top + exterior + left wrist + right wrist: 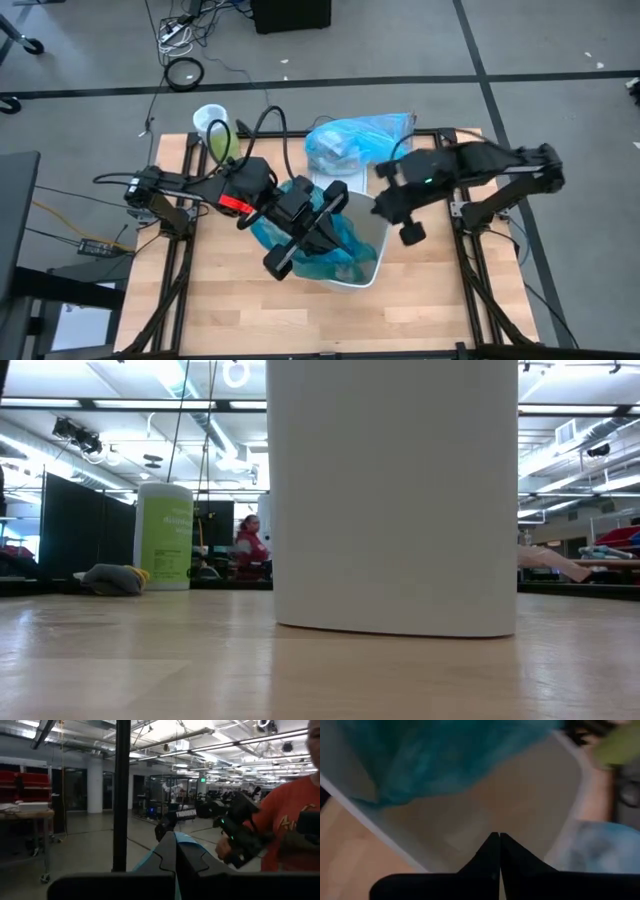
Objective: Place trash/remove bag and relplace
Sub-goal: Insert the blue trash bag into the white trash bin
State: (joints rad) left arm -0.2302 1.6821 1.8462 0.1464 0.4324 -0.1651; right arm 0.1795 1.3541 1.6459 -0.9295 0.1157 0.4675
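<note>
- Step in hand: judged from the layout, the liner exchange. The white bin (368, 262) stands mid-table with a darker teal-green bag (330, 245) draped over its near-left rim and hanging partly inside.
- Left tool (300, 240): fingers pressed together, above the bin's left rim and touching the teal-green bag. A strip of blue-green film shows between the fingers (165, 860) in the left wrist view, so it appears to pinch that bag's edge.
- Right tool (392, 205): fingers closed tip to tip (495, 851), holding nothing, poised over the bin's far-right rim and pointing down into it.
- The bag (355, 140): the light sky-blue liner lies bunched and bulging on the table just behind the bin, apart from both tools. It seems filled, though its contents cannot be made out.
- Bin contents: in the right wrist view the inner wall and floor are bare on one side, and teal film covers the other. No loose trash is visible there or on the table (250, 310).
- Next move, as a judgement: the right tool must open and take the opposite edge of the teal film, so the mouth can be spread across the rim.
- Other items: a green-and-white canister (214, 128) stands at the far-left corner; a person (295, 820) stands beyond the table.
</note>
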